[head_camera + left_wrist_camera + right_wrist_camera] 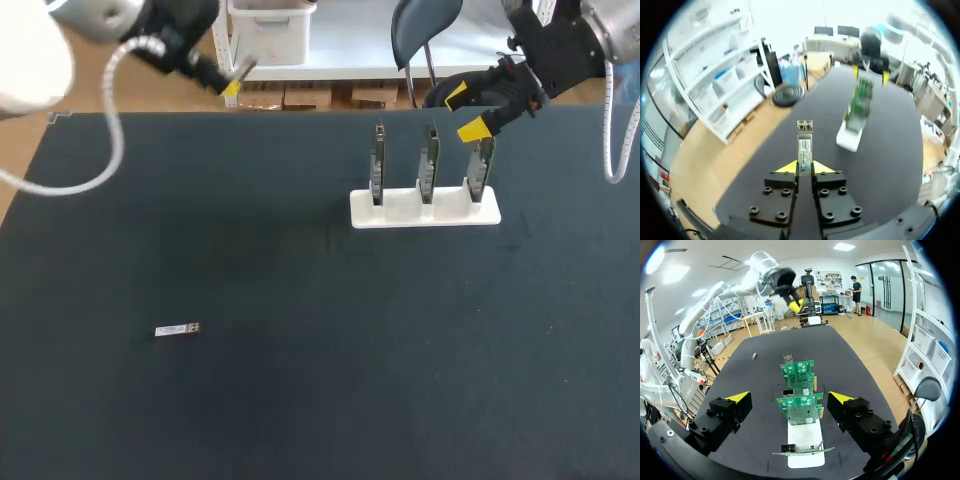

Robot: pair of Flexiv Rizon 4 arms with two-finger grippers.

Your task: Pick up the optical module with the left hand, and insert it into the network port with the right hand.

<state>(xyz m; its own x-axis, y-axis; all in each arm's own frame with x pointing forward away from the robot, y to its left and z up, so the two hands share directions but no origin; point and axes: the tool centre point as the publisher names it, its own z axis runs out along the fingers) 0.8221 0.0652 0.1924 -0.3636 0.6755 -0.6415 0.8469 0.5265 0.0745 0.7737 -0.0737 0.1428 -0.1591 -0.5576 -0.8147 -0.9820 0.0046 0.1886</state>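
Two pincers, left pincer (804, 167) clamped on an optical module (804, 142) above the table's (320, 400) far edge, right pincer (789, 398) spread wide, empty, close to three network cards (801, 410) slotted in a white holder (803, 440), second optical module (178, 330) flat on the table.

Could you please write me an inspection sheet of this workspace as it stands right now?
Surface: dark table mat, flat; no spills seen.
Job's things: optical module sticking out ahead of the left gripper's fingers; second optical module lying flat on the mat; white stand holding three upright circuit boards.
Clutter: nothing seen.
Grippers: left gripper shut on the optical module, raised near the table's far edge; right gripper open, over the board at the stand's right end.
Cables: left arm's white cable hangs in a loop; right arm's white cable hangs beside its wrist.
Surroundings: nothing seen reaching over the table.
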